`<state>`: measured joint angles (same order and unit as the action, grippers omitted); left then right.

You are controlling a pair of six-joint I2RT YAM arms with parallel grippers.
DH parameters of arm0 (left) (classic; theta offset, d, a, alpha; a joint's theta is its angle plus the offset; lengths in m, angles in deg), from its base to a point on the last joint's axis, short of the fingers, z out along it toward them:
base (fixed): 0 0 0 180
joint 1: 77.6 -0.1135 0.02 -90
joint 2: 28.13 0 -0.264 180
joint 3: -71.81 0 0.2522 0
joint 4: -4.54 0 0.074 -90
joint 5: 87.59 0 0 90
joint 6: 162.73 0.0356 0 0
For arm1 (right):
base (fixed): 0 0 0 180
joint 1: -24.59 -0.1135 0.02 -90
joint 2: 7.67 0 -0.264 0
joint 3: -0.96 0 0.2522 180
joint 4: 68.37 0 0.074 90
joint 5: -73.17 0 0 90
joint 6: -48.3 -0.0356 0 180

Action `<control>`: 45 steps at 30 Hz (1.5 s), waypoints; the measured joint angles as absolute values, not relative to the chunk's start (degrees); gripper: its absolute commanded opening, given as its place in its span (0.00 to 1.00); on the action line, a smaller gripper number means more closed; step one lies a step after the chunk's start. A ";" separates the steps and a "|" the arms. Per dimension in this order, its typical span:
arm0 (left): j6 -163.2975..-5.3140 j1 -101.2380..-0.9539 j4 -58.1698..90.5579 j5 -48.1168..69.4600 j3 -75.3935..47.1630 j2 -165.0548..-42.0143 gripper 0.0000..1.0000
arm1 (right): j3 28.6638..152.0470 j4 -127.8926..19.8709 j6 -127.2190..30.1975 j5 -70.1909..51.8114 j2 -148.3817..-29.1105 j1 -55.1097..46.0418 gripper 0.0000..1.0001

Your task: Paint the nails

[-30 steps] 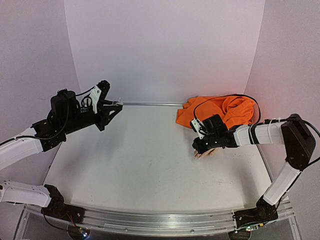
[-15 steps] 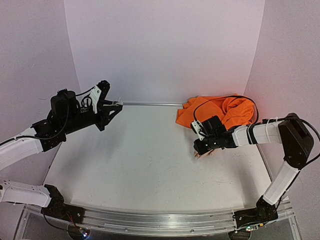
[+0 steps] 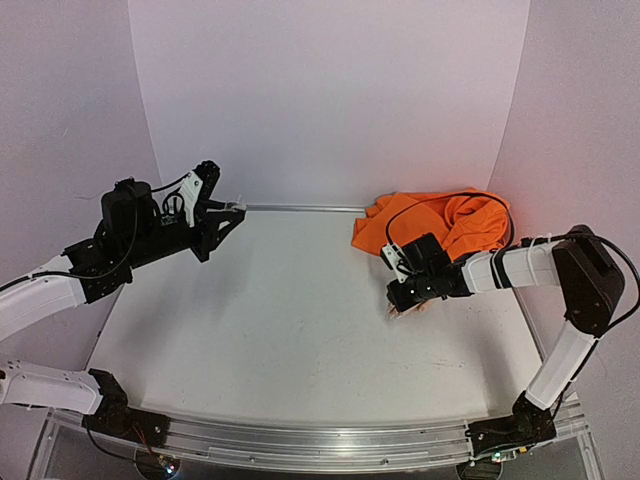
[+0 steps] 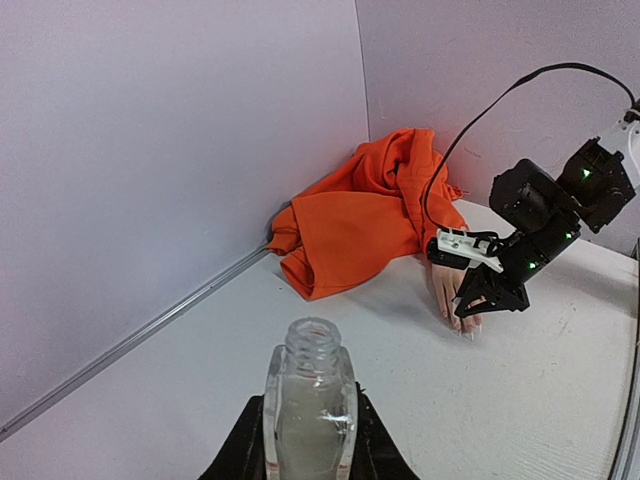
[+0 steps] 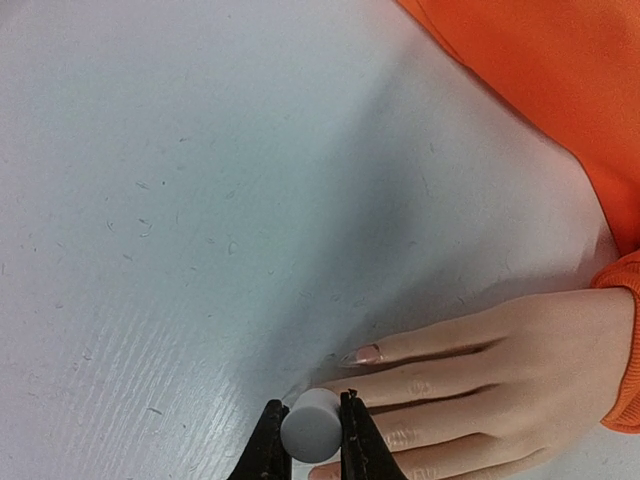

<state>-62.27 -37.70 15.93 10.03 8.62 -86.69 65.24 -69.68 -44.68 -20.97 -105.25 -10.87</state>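
White table (image 3: 280, 320) carries the mannequin hand (image 5: 480, 360), its fingers lying lengthwise toward the right hand (image 5: 309, 445), which clamps a white cap (image 5: 310, 420) just beside the nails (image 5: 362, 354). The left hand (image 4: 308, 452), well apart, grips a bottle (image 4: 308, 390).

No writing, label, brand, number or sign can be read in any of the three views. Even the clear bottle (image 4: 309, 405) at the bottom centre of the left wrist view shows only plain glass.
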 measured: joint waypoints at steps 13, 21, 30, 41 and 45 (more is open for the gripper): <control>-62.33 -37.80 15.93 10.33 8.65 -86.69 0.00 | 65.22 -69.57 -44.68 -20.27 -105.25 -10.87 0.00; -62.35 -37.80 15.93 10.36 8.62 -86.69 0.00 | 65.22 -69.33 -44.70 -19.01 -105.51 -10.96 0.00; -62.57 -37.91 15.93 10.38 8.65 -86.69 0.00 | 65.24 -68.69 -44.68 -17.89 -106.54 -11.59 0.00; -62.66 -37.91 15.93 10.38 8.62 -86.69 0.00 | 65.24 -68.74 -44.70 -16.56 -106.47 -11.83 0.00; -62.68 -37.91 15.93 10.40 8.62 -86.69 0.00 | 65.24 -68.82 -44.75 -19.86 -105.05 -11.88 0.00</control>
